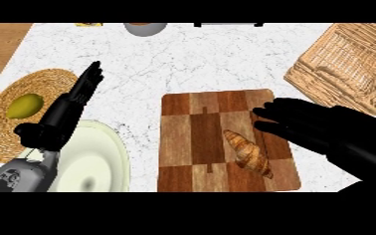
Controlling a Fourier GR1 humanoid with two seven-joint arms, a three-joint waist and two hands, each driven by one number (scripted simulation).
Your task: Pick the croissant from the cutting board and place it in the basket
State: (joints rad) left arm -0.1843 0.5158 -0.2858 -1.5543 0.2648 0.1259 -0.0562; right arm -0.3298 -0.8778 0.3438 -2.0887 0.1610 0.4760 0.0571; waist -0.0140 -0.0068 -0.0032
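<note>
Hovering beside croissant [248,153]: right robot hand [312,124], fingers seemingly spread (board [191,144] beneath).

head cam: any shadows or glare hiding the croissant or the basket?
Head view: lighting is even, no glare on the white counter; the croissant shows fully on the cutting board; the black right hand covers the board's right edge and shows little detail; the basket is cut off by the frame's right edge.
</note>
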